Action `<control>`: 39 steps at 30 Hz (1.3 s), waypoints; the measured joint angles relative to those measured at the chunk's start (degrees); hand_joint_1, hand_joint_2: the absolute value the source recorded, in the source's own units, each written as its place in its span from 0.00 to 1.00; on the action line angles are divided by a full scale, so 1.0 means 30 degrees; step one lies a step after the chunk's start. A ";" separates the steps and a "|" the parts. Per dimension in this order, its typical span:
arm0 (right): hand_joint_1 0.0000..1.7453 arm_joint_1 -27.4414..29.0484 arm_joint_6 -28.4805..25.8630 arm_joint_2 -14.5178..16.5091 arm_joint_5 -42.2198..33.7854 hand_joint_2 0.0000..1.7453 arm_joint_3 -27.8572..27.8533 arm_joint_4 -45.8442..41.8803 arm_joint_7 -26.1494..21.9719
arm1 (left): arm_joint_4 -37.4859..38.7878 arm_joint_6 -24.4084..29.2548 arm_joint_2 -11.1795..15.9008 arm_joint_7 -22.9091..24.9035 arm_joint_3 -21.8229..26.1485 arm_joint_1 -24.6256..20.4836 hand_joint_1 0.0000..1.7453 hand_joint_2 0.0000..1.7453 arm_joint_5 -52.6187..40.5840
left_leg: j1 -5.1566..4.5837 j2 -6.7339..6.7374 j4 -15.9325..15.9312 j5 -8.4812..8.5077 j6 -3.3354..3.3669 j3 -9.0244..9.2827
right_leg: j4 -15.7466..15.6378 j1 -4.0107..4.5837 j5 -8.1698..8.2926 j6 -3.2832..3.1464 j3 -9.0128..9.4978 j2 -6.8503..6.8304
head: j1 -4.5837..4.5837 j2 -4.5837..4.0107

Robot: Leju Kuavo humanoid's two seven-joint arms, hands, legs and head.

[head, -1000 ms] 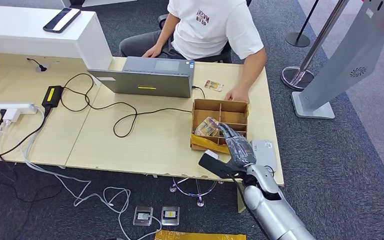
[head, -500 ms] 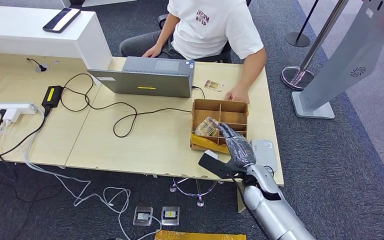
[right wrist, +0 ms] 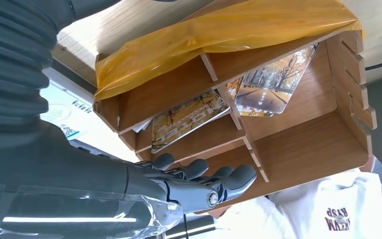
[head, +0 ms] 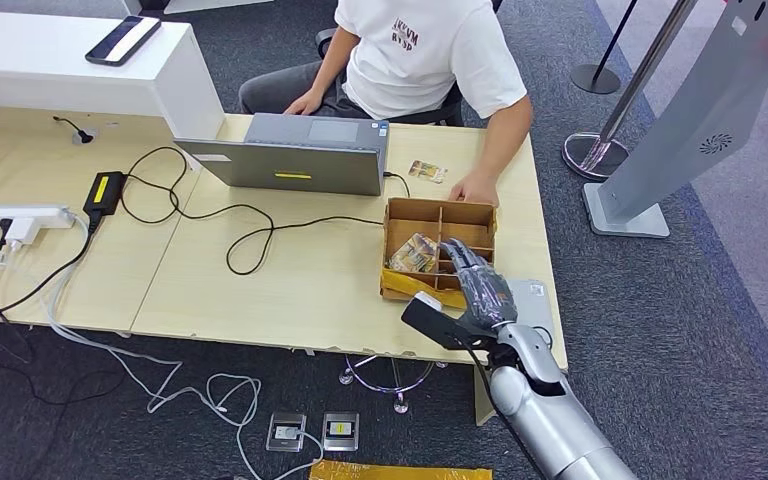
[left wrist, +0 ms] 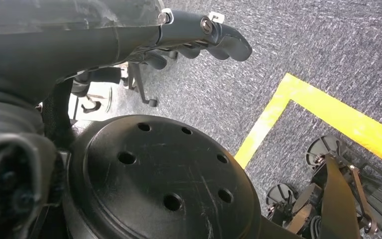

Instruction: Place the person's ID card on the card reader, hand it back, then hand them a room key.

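My right hand [head: 472, 281] hovers over the near right part of the wooden divider box [head: 440, 207], fingers stretched out and holding nothing. In the right wrist view its fingers [right wrist: 205, 180] lie just over an empty compartment of the box [right wrist: 349, 67]. Room key cards [head: 414, 252] with an autumn picture lean in the neighbouring compartments [right wrist: 189, 120]. A small card [head: 426, 171] lies on the desk by the person's hand [head: 475, 188]. The grey-white card reader [head: 535, 300] sits right of the box, partly behind my hand. My left hand [left wrist: 204, 34] hangs above the floor, holding nothing.
A person in a white T-shirt [head: 425, 55] sits across the desk. A grey laptop [head: 290, 155] stands left of the box, with a black cable [head: 250, 240] looping over the desk. A power brick [head: 105, 188] and white power strip [head: 15, 217] lie far left.
My right hand has barely moved and is still over the box. The person and the cards have not moved.
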 joint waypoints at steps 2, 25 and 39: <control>0.00 -0.0002 0.0000 -0.0020 0.0000 1.00 0.0000 0.0000 0.0002 | 0.0004 0.0000 -0.0016 0.0000 0.0022 -0.0003 0.00 0.00 0.0000 | 0.0000 0.0000 0.0000 0.0000 0.0000 0.0000 | 0.0000 0.0000 0.0000 0.0000 0.0000 0.0000 | 0.0000 0.0000; 0.00 -0.0006 0.0000 -0.0045 0.0000 1.00 0.0000 0.0000 0.0006 | 0.0119 0.0000 -0.0053 -0.0005 0.0036 -0.0013 0.00 0.00 0.0007 | 0.0000 0.0000 0.0000 0.0000 0.0000 0.0000 | 0.0000 0.0000 0.0000 0.0000 0.0000 0.0000 | 0.0000 0.0000; 0.00 -0.1287 -0.0909 -0.0222 -0.0284 1.00 0.0000 0.0929 -0.0872 | 0.0133 0.0000 0.0006 0.0208 0.0184 -0.0009 0.00 0.00 -0.0158 | 0.0000 0.0002 0.0000 0.0001 0.0000 0.0001 | 0.0000 0.0000 0.0001 0.0000 0.0000 0.0002 | 0.0000 0.0004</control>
